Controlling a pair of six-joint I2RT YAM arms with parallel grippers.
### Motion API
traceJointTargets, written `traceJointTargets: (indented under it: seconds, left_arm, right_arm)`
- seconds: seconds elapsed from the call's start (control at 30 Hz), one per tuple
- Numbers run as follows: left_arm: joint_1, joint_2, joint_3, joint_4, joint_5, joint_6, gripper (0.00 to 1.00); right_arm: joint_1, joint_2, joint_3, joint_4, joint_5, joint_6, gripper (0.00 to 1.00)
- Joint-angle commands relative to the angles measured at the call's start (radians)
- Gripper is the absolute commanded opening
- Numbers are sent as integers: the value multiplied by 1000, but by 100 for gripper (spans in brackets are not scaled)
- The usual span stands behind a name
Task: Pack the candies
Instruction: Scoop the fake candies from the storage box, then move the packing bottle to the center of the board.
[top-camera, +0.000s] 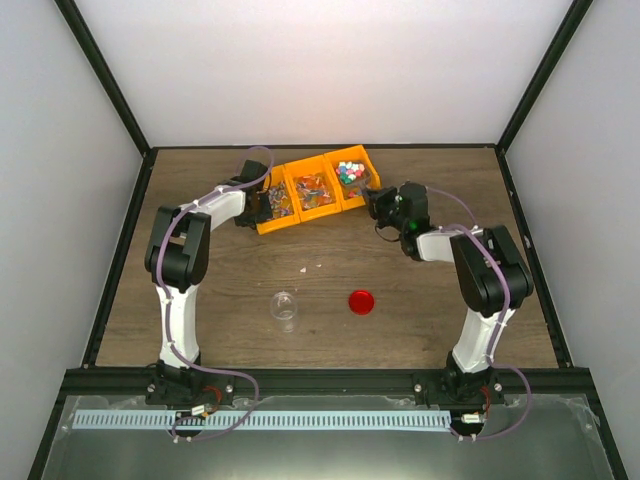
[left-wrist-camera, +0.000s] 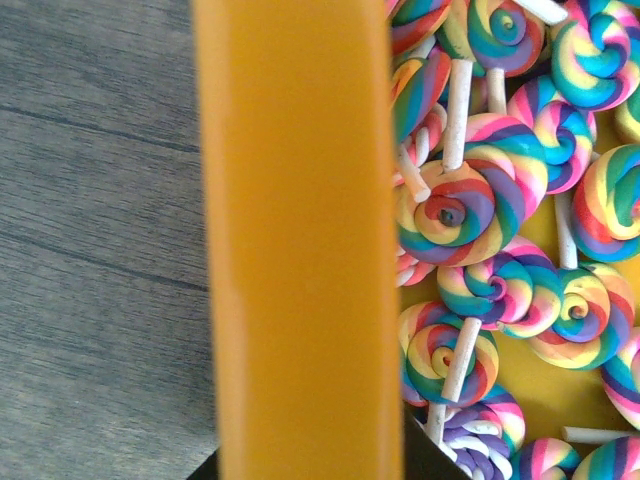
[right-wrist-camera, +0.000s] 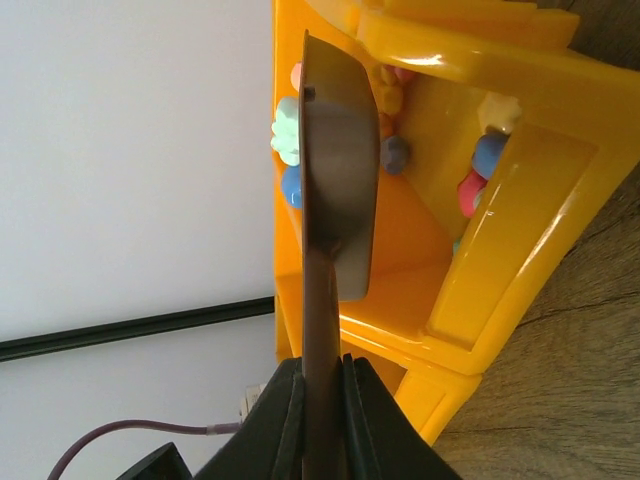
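while right fingers (right-wrist-camera: 283, 420) pinch a see-through greyish scoop by its thin handle, left gripper (top-camera: 262, 210) opening unclear.

Left arm (top-camera: 182, 300) and right arm (top-camera: 478, 335): white links, black joints; a lilac cable (right-wrist-camera: 170, 427) loops behind the left pincer (top-camera: 262, 208) and right pincer (top-camera: 373, 203).

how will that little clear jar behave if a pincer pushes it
The small clear jar stands upright, seemingly empty, so it is probably light and would slide or tip on the wooden table if pushed high. Its smooth round wall may slip in a grip. Tipped over, it would likely roll.
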Motion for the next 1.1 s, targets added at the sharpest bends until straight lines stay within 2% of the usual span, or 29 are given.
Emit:
traceJointTargets:
  seconds: [0.0,0.6,1.07]
  left_arm:
    - [1,63,-25,-35,92,-39,4]
    - [8,64,-14,-37,90,-31,4]
    - [19,68,-14,-35,107,-19,4]
  right_arm:
    - [4,-62,22,72,-78,-20,1]
    - [-19,-113,-48,158,-112,15,1]
    - [-71,-238,-200,277,-314,-16,1]
